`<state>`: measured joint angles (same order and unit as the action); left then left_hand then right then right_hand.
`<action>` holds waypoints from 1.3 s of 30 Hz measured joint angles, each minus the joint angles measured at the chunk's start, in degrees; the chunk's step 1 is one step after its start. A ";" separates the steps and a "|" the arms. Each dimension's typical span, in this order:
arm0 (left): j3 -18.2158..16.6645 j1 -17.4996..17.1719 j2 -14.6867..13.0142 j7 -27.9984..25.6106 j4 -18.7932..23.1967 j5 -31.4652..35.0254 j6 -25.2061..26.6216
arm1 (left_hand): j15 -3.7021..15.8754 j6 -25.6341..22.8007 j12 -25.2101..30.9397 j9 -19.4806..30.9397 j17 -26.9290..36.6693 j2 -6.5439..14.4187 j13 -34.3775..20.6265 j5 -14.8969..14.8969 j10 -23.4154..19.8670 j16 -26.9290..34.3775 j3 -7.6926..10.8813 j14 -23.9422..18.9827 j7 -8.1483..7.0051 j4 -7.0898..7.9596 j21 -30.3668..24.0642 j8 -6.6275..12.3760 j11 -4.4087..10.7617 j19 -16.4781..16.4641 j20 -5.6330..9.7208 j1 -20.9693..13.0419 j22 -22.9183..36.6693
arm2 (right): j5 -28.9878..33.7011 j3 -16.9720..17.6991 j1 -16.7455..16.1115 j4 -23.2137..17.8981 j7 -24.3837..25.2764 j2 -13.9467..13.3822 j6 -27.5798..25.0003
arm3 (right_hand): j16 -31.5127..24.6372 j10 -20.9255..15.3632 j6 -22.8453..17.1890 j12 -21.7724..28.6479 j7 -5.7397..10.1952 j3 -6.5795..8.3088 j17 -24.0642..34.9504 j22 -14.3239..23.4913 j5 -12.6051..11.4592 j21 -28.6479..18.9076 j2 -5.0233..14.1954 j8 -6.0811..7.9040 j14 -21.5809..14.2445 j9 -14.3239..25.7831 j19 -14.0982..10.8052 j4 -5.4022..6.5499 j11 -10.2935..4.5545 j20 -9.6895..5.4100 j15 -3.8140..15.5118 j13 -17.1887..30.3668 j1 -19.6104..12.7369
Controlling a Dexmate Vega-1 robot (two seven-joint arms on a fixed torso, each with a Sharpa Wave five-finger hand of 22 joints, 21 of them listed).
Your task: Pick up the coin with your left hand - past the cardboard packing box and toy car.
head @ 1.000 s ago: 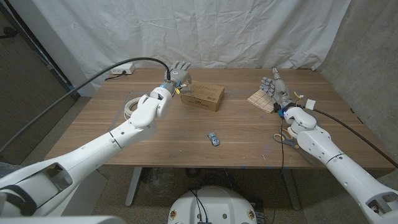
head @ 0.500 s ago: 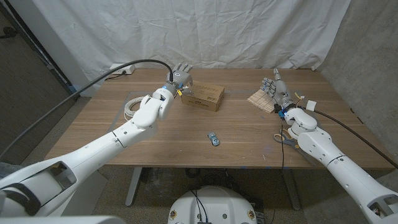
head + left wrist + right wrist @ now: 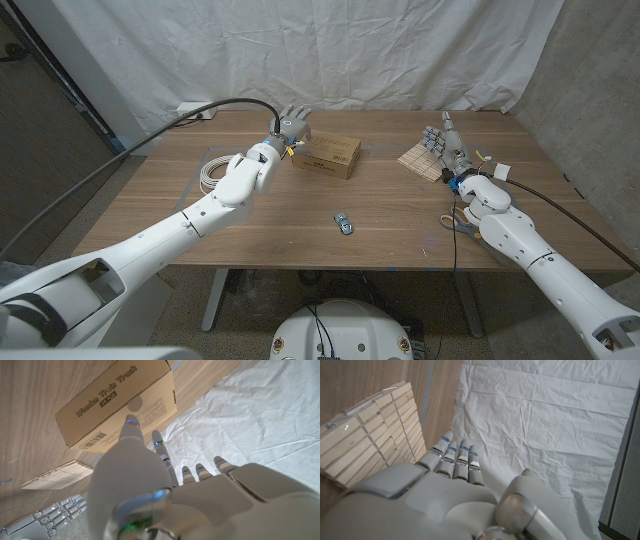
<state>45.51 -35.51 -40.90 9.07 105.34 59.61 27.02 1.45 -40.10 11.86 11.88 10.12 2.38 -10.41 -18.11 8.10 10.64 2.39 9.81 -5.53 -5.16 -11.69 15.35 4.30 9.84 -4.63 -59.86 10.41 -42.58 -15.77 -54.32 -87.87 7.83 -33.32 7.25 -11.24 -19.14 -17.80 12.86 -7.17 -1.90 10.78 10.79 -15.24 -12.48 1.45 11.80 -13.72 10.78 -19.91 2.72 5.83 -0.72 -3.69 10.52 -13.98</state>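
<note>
The coin cannot be made out in any view. The left hand (image 3: 291,122), fingers spread and holding nothing, hangs over the far-left corner of the cardboard packing box (image 3: 327,155), which is printed "Wooden Train Track" (image 3: 106,393). The toy car (image 3: 343,223) lies nearer the robot, well apart from the box. A coiled white cable (image 3: 211,169) lies left of the box. The right hand (image 3: 437,138), fingers extended and empty, stands by a stack of wooden slats (image 3: 422,161); scissors (image 3: 459,222) lie beside the right forearm.
</note>
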 measured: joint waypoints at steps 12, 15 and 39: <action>0.27 0.29 0.01 0.95 -0.56 -0.06 -0.47 | 0.00 0.30 -0.21 0.29 -0.09 0.73 0.00 -0.04 0.17 0.00 0.67 0.00 -0.30 -1.05 0.00 0.00 -0.19 0.00 0.00 -2.69 0.00 | -0.35 0.12 -0.05 0.01 -0.06 -0.08 -0.01 | 0.00 0.00 0.00 0.00 0.00 0.00 0.00 0.00 0.22 0.00 0.00 0.00 -0.22 0.00 0.00 0.00 0.00 0.00 -0.23 0.00 0.00; 0.30 0.36 0.02 1.37 -0.63 -0.06 -0.56 | -0.01 0.30 -0.21 0.53 -0.27 0.79 0.00 -0.04 0.47 -0.26 0.45 0.00 -0.30 -1.28 0.00 0.00 0.11 0.00 0.01 -3.08 0.00 | -0.37 0.12 -0.04 0.03 -0.07 -0.09 -0.07 | 0.00 0.00 0.00 0.00 0.00 0.00 0.00 0.00 0.22 0.00 0.00 0.00 -0.22 0.00 -0.01 0.00 0.00 0.01 -0.22 0.00 0.00; 0.78 1.41 0.45 1.10 -3.10 -1.63 -1.66 | -0.01 0.07 -0.21 0.52 -0.10 1.20 0.00 -0.04 0.46 -0.35 0.44 0.00 -0.08 -1.25 0.00 0.00 0.11 0.00 0.01 -3.60 0.00 | -0.38 0.23 -0.60 -0.67 0.59 -0.11 -0.26 | 0.00 -0.31 0.00 0.00 0.00 -0.16 0.00 0.00 0.22 0.00 0.00 0.00 -0.41 0.00 -0.21 -0.16 0.31 0.21 -0.42 0.00 0.00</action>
<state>46.29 -34.10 -40.45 10.17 102.24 57.98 25.36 1.45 -40.03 11.65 12.39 10.02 3.57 -10.42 -18.15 8.56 10.29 2.83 9.80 -5.61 -6.42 -11.69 15.35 4.40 9.84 -4.62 -63.46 10.41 -42.96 -15.54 -54.92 -88.54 8.42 -33.43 6.99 -11.24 -19.45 -17.80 12.86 -7.17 -2.06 10.79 10.79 -15.02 -12.48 1.45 11.80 -14.13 10.77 -20.11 2.56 6.14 -0.51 -4.11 10.52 -13.98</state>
